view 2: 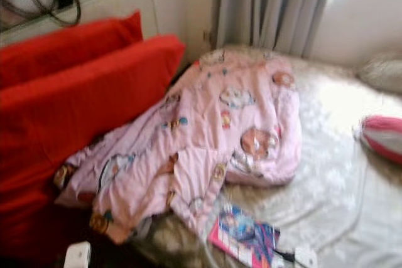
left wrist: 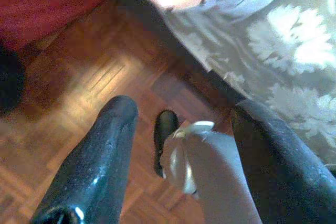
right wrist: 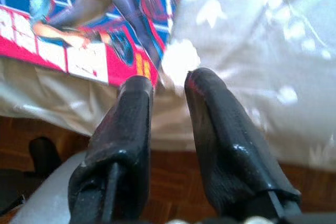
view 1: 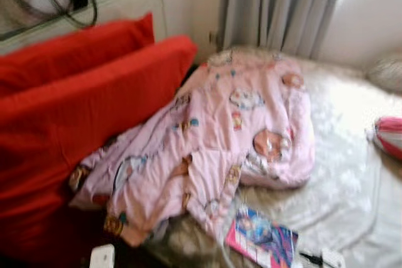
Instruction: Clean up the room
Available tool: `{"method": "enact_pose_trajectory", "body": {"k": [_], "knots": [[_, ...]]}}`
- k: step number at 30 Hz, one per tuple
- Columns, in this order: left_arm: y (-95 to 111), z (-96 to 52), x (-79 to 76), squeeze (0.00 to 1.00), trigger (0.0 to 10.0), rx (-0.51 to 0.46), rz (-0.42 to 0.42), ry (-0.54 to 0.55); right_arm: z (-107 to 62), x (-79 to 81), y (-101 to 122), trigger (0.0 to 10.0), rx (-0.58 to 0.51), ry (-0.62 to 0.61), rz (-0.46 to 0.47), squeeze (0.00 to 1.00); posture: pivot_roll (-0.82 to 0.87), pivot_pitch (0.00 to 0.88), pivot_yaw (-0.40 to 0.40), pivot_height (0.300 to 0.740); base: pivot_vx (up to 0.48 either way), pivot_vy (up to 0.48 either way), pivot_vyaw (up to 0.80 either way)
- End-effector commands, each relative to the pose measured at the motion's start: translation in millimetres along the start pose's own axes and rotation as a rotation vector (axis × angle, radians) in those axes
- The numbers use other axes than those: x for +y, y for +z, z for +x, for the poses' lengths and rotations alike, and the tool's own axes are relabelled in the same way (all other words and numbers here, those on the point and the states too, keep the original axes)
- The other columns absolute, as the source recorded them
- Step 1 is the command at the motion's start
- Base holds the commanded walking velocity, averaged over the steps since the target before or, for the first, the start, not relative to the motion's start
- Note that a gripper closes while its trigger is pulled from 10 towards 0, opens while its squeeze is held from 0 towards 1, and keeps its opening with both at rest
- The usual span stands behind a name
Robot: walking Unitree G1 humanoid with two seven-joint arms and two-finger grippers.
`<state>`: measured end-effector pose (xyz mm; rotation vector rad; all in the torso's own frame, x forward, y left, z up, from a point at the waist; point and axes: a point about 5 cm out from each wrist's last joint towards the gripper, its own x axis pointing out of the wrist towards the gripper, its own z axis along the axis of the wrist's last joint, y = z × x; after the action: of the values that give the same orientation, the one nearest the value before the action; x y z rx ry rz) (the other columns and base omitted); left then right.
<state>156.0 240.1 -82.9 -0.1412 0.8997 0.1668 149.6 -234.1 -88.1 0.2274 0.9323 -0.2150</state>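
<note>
Pink quilt (view 1: 213,136) with cartoon prints – red cushions (view 1: 81,92) – pale floral bedspread (view 1: 352,186), grey curtain (view 1: 276,4), pink-blue comic (view 1: 262,238).

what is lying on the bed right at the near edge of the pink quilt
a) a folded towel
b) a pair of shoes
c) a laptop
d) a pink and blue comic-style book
d: a pink and blue book with cartoon art lies on the pale bedspread, just below the crumpled pink quilt.
</note>
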Motion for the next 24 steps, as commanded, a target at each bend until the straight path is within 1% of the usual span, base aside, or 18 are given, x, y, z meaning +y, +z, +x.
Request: {"method": "enact_pose_trajectory", "body": {"k": [1, 4, 5, 7, 10, 13, 14, 15, 16, 17, 18, 19, 20, 21, 24], "knots": [[2.7, -0.1, 0.8, 0.00, 10.0, -0.020, 0.002, -0.008, -1.6, -3.6, -2.8, 10.0, -0.004, -0.009, -0.002, 0.00, 0.07, 0.000, -0.013, 0.740, 0.000, 0.000, 0.00], [7.3, 0.2, 2.2, 0.00, 10.0, -0.041, 0.002, -0.014, -1.5, -2.6, -0.7, 10.0, -0.023, 0.003, -0.009, 0.00, 0.06, 0.000, -0.009, 0.740, 0.000, 0.000, 0.00], [14.7, 2.1, -0.5, 0.00, 10.0, -0.070, -0.003, -0.022, -1.2, -0.5, 2.2, 10.0, -0.044, 0.025, -0.022, 0.00, 0.06, 0.000, -0.005, 0.740, 0.000, 0.000, 0.00], [23.0, 4.3, -5.0, 0.00, 10.0, -0.100, -0.007, -0.030, -0.5, 2.3, 6.3, 10.0, -0.066, 0.051, -0.058, 0.00, 0.05, 0.000, 0.004, 0.740, 0.000, 0.000, 0.00], [28.8, 6.0, -9.0, 0.00, 10.0, -0.116, 0.000, -0.040, 0.1, 5.2, 9.8, 10.0, -0.086, 0.067, -0.068, 0.00, 0.05, 0.000, 0.012, 0.740, 0.000, 0.000, 0.00], [38.3, 7.6, -13.0, 0.00, 10.0, -0.152, 0.013, -0.050, 1.4, 10.3, 15.9, 10.0, -0.113, 0.097, -0.087, 0.00, 0.04, 0.000, 0.025, 0.740, 0.000, 0.000, 0.00], [49.8, 8.7, -14.8, 0.00, 10.0, -0.194, 0.015, -0.063, 8.5, 47.9, 47.5, 10.0, -0.244, 0.173, -0.109, 0.00, 0.04, 0.000, 0.035, 0.740, 0.000, 0.000, 0.00], [54.7, 9.2, -15.4, 0.00, 10.0, -0.209, 0.016, -0.067, 9.6, 60.4, 58.2, 10.0, -0.287, 0.196, -0.112, 0.00, 0.04, 0.000, 0.037, 0.740, 0.000, 0.000, 0.00], [67.5, 9.8, -17.2, 0.00, 10.0, -0.255, 0.020, -0.079, 9.6, 71.6, 72.0, 10.0, -0.345, 0.216, -0.108, 0.00, 0.04, 0.000, 0.043, 0.740, 0.000, 0.000, 0.00], [67.5, 9.8, -17.2, 0.00, 10.0, -0.255, 0.020, -0.079, 9.6, 71.6, 72.0, 10.0, -0.345, 0.216, -0.108, 0.00, 0.04, 0.000, 0.043, 0.740, 0.000, 0.000, 0.00], [81.7, 10.0, -20.6, 0.00, 10.0, -0.311, 0.023, -0.096, 8.9, 74.5, 81.2, 10.0, -0.389, 0.215, -0.094, 0.00, 0.05, 0.000, 0.048, 0.740, 0.000, 0.000, 0.00], [81.7, 10.0, -20.6, 0.00, 10.0, -0.311, 0.023, -0.096, 8.9, 74.5, 81.2, 10.0, -0.389, 0.215, -0.094, 0.00, 0.05, 0.000, 0.048, 0.740, 0.000, 0.000, 0.00], [89.0, 9.8, -22.4, 0.00, 10.0, -0.341, 0.023, -0.102, 8.5, 74.7, 84.8, 10.0, -0.406, 0.209, -0.090, 0.00, 0.06, 0.000, 0.044, 0.740, 0.000, 0.000, 0.00], [103.0, 8.8, -26.1, 0.00, 10.0, -0.403, 0.027, -0.119, 7.8, 75.4, 90.9, 10.0, -0.436, 0.201, -0.087, 0.00, 0.06, 0.000, 0.040, 0.740, 0.000, 0.000, 0.00], [120.2, 5.6, -35.0, 0.00, 10.0, -0.505, 0.040, -0.143, 5.9, 72.9, 98.8, 10.0, -0.486, 0.182, -0.087, 0.00, 0.06, 0.000, 0.032, 0.740, 0.000, 0.000, 0.00]]}}
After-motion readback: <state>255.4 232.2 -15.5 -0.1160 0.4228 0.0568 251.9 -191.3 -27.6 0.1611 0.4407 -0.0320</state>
